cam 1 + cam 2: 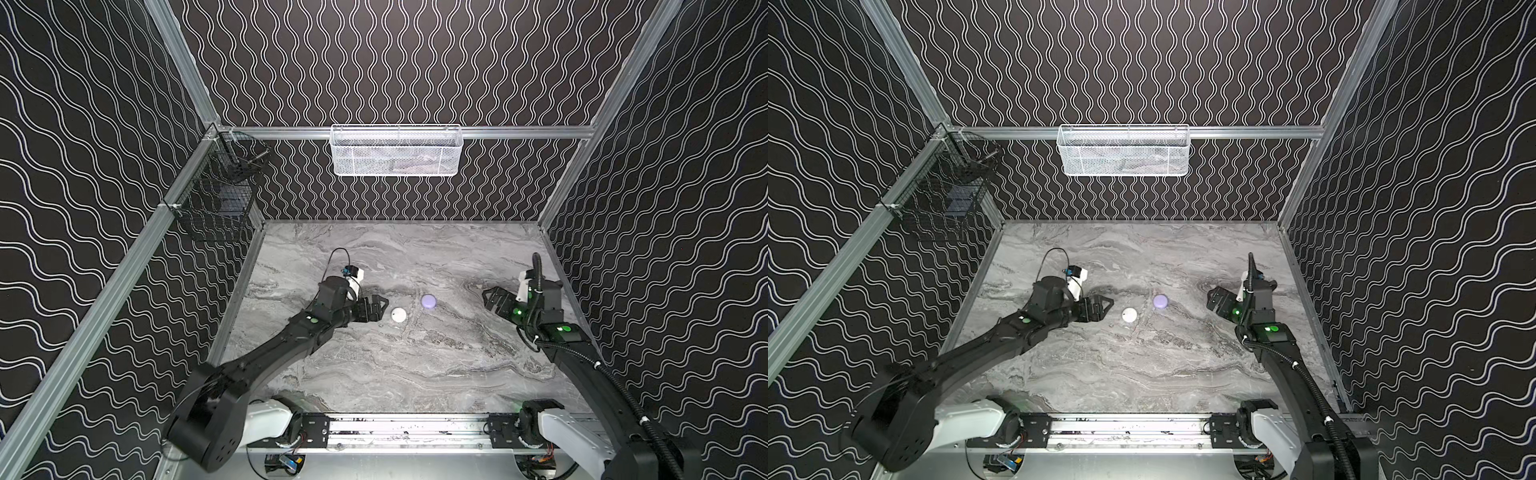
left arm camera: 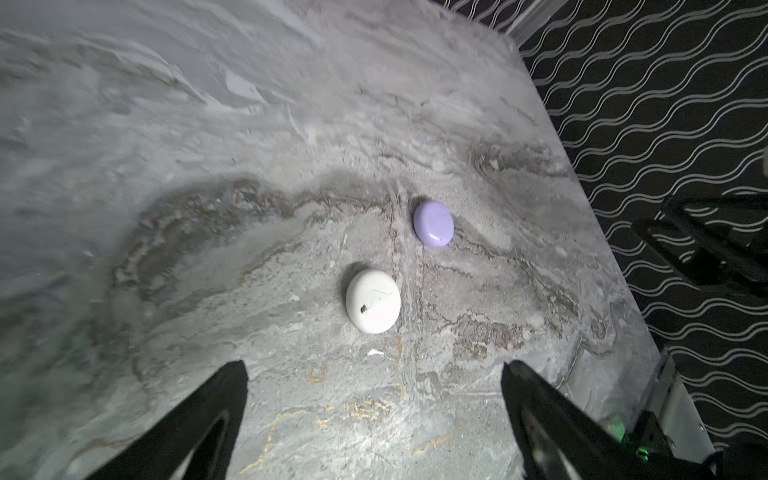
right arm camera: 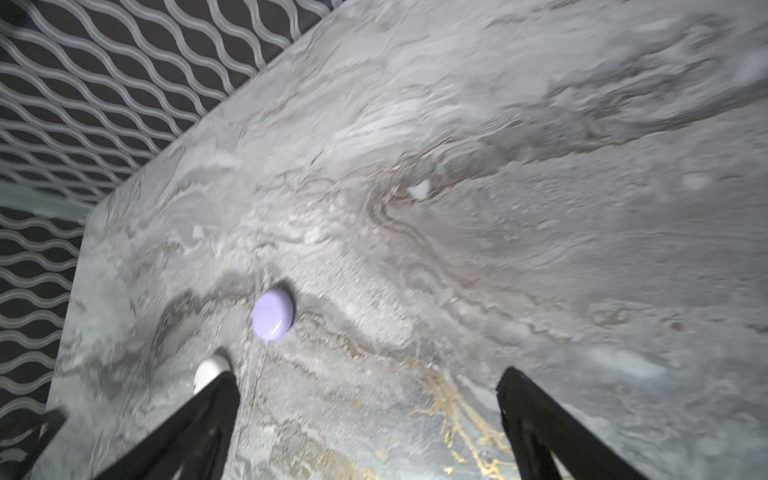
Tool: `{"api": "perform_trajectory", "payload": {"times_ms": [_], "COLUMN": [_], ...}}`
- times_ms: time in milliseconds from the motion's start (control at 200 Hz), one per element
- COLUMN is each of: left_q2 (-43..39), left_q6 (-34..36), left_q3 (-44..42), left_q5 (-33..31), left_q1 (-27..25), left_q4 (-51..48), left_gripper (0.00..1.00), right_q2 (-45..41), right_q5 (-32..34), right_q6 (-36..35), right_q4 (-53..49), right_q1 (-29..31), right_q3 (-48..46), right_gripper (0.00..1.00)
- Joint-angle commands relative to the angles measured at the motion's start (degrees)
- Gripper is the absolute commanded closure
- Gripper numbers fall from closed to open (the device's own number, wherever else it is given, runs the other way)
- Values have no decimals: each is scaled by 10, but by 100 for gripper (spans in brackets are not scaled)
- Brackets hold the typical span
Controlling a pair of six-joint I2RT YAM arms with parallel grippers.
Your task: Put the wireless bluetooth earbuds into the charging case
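A black wire basket (image 1: 216, 195) hangs on the left wall, above the marble table (image 1: 374, 365). The left gripper (image 1: 383, 309) hovers low over the table, its jaws spread wide and holding nothing. In the left wrist view its two fingers (image 2: 199, 419) frame bare marble.

Just beside its tips lies the white case (image 1: 399, 315), round, flat on the table and shut, apart from the fingers. The left wrist view shows a dark speck on its lid (image 2: 364, 308). On the rear wall, well behind, hangs a white mesh basket (image 1: 395, 151).

Next comes the lilac case (image 1: 428, 301), also shut and flat, near the white one but not touching, a little farther back. The earbuds cannot be seen, as both cases are closed.

Well apart on the right, the right gripper (image 1: 487, 301) points towards the lilac case, its jaws spread wide and empty.
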Motion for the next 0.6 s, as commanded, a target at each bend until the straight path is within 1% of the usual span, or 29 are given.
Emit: {"api": "perform_trajectory", "payload": {"times_ms": [0,50,95,185,245,295,355,420,465,521,596], "left_q2": [-43,-63,-78,-108,-130,-150,-171,-183,-185,-187,-184], "left_q6": [2,-5,-10,-13,-10,-14,-19,-33,-34,-30,0], "left_q3": [-7,-7,-7,-13,-20,-26,-32,-39,-42,-48,-57], "left_q5": [-44,-58,-73,-110,-134,-169,-210,-263,-290,-317,-346], "left_q1": [5,6,7,9,9,10,11,13,16,17,18], "left_q4": [3,-1,-6,-12,-9,-14,-20,-22,-23,-16,8], "left_gripper": [1,1,1,1,1,1,1,1,1,1,1], "right_q2": [0,7,10,3,-2,-7,-13,-17,-18,-11,2], "right_q5": [-25,-38,-36,-6,-6,2,26,63,73,86,109], "right_q6": [20,14,8,17,16,11,0,9,9,5,-25], "right_q4": [49,58,80,122,146,168,189,216,231,253,256], "right_q1": [-19,-27,-28,-29,-31,-31,-31,-31,-31,-31,-31], "right_q3": [-4,-3,-9,-29,-39,-49,-59,-74,-81,-91,-89], "right_gripper": [0,0,0,0,0,0,0,0,0,0,0]}}
